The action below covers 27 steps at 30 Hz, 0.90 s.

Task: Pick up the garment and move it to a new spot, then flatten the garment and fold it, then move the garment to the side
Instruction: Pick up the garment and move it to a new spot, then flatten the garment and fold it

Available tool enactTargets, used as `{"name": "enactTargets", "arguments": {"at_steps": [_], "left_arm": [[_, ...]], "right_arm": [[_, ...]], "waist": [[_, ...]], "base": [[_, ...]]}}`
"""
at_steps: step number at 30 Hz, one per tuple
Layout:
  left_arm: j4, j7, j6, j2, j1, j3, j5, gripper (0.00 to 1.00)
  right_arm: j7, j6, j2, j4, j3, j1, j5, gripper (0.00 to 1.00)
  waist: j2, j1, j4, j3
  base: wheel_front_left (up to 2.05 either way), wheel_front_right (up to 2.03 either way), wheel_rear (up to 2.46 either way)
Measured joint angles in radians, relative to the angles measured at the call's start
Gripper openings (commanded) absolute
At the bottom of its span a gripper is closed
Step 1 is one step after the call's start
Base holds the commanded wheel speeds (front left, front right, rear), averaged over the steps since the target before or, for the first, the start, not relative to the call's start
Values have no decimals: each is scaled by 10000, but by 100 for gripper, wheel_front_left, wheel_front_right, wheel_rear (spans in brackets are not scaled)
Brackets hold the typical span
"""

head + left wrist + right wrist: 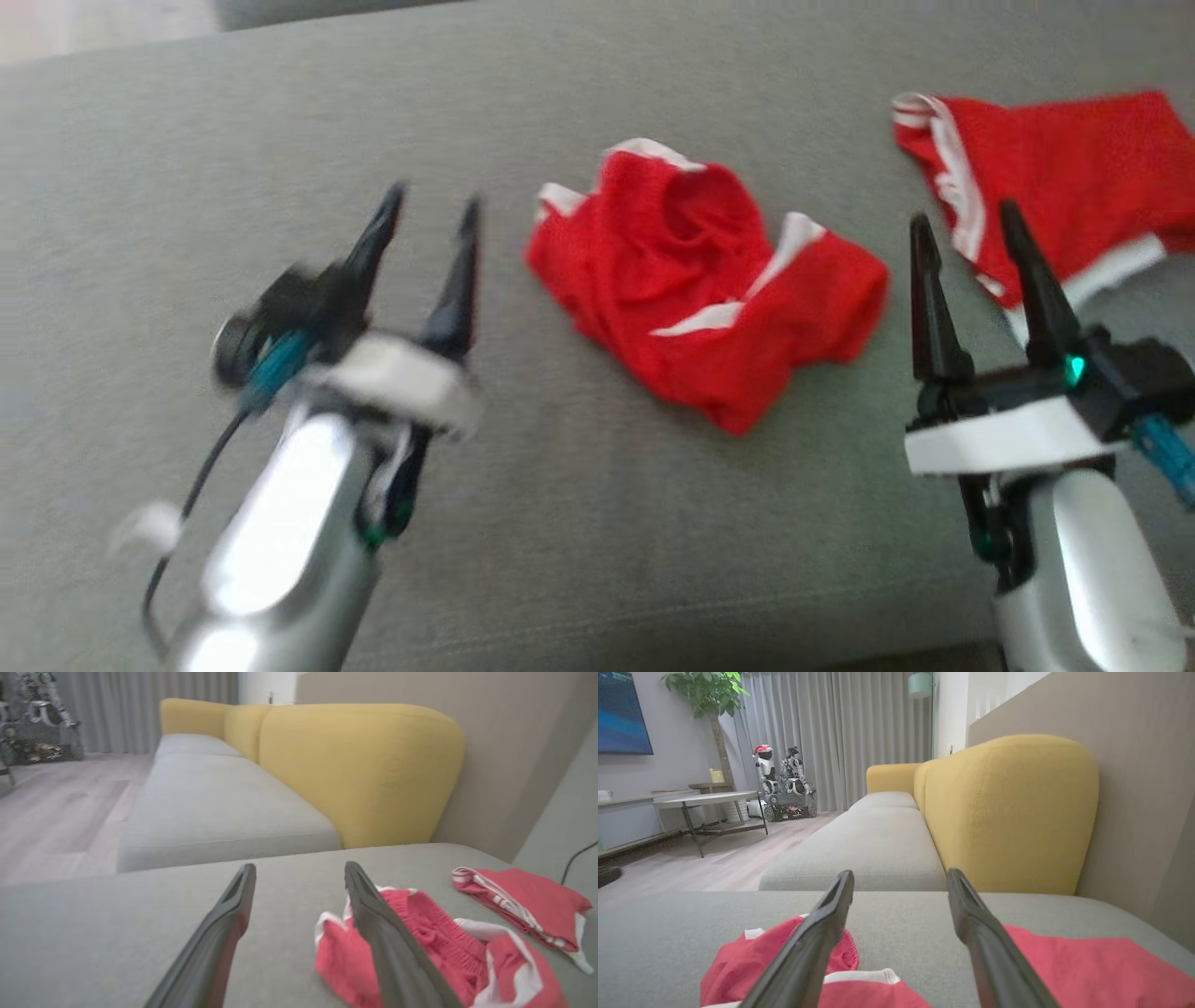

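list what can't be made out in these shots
left end effector: motion-blurred in the head view, details smeared.
second red garment: cut off by the head view's right edge.
crumpled red garment: type unclear, folds hide it; in the left wrist view the left end effector covers part.

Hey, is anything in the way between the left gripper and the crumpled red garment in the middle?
Nothing visible. Only bare grey cushion lies between the open left gripper and the crumpled garment. The second red garment lies off to its right, apart.
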Motion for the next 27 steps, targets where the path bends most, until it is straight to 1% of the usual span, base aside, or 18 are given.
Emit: {"name": "enactTargets", "arguments": {"at_steps": [3, 6, 8, 11, 14, 15, 21, 27], "left_arm": [[-546, -6, 169, 211, 1223, 648, -207, 100], [-1373, -6, 245, 157, 2328, 1413, -201, 100], [-1814, -8, 226, -31, 2870, 1881, -119, 100], [-2278, -31, -65, -451, 3422, 2449, 67, 100], [-2474, -52, -224, -644, 3641, 2629, 295, 100], [-2552, -71, -401, -746, 3765, 2780, 481, 100], [-2556, -71, -731, -855, 3786, 2855, 725, 100], [-2502, -71, -802, -871, 3785, 2859, 803, 100]], "right_arm": [[84, -2, 2, 52, -186, 403, -40, 100], [96, -2, 2, 52, -307, 618, -42, 100], [134, -2, 10, 52, -332, 693, -42, 100], [165, 0, 10, 50, -464, 725, -40, 100], [169, 0, 10, 48, -483, 819, -38, 100], [184, 0, 10, 58, -454, 979, -38, 100], [259, -2, 10, 61, -412, 1074, -35, 100], [261, 0, 10, 109, -276, 1074, -21, 100]], "waist": [[0, 0, 463, -194], [0, 0, 850, -370], [0, 0, 1040, -492], [0, 0, 1235, -681], [0, 0, 1300, -801], [0, 0, 1297, -877], [0, 0, 1195, -902], [0, 0, 1154, -835]], "base": [[0, 0, 0], [0, 0, 0], [0, 0, 0], [0, 0, 0], [0, 0, 0], [0, 0, 0], [0, 0, 0], [0, 0, 0]]}}
